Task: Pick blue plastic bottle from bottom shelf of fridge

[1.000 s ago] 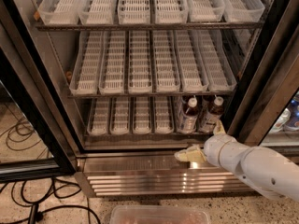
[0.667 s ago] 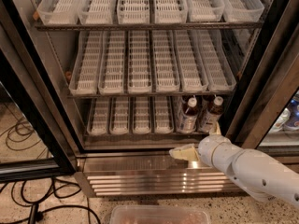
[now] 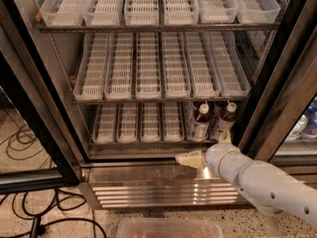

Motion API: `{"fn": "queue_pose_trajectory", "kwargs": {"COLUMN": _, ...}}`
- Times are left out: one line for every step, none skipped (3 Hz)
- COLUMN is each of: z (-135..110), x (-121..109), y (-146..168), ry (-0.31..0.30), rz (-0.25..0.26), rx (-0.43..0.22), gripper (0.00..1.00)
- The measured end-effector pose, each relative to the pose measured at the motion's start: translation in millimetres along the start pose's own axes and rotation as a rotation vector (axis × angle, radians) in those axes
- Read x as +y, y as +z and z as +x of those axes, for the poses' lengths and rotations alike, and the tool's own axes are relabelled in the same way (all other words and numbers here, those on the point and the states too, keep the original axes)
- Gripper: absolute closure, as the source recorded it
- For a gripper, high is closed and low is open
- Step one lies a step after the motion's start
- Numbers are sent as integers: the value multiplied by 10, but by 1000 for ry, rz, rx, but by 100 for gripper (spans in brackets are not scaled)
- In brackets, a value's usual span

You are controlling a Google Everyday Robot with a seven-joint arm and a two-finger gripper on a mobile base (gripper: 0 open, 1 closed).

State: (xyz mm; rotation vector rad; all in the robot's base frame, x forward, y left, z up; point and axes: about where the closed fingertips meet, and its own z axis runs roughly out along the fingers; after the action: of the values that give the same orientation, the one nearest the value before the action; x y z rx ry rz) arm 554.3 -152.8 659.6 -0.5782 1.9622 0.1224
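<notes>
Since the fridge (image 3: 59,83) stands open, the way in is free. Its bottom bench (image 3: 133,125) is the lowest rack, lined with white trays. The claw (image 3: 190,159) hangs just in front of the bench's front edge, near the right end, a bit lower than the trays and pointing left. It is wide open.

The blue plastic bottle (image 3: 199,124) stands at the right end of the bench, close to the front edge, just above the claw. A second bottle (image 3: 225,120) stands just beside it, nearer the right front corner.

To do this well, I think the claw should lift, turn toward the back edge, stay open wide, and slide around the bottle's middle without bumping its twin.

The bottle stands up straight. Its long side runs up and down, with the white cap on top.
</notes>
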Motion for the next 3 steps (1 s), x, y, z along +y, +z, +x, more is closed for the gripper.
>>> {"fn": "queue_pose_trajectory", "kwargs": {"z": 5, "x": -29, "y": 91, "ry": 28, "rz": 21, "rx": -32, "gripper": 0}}
{"fn": "queue_pose_trajectory", "kwargs": {"z": -46, "x": -106, "y": 217, "ry": 38, "rz": 60, "rx": -106, "gripper": 19}}
{"fn": "queue_pose_trajectory", "kwargs": {"z": -43, "x": -150, "y": 318, "ry": 43, "rz": 96, "rx": -168, "gripper": 21}}
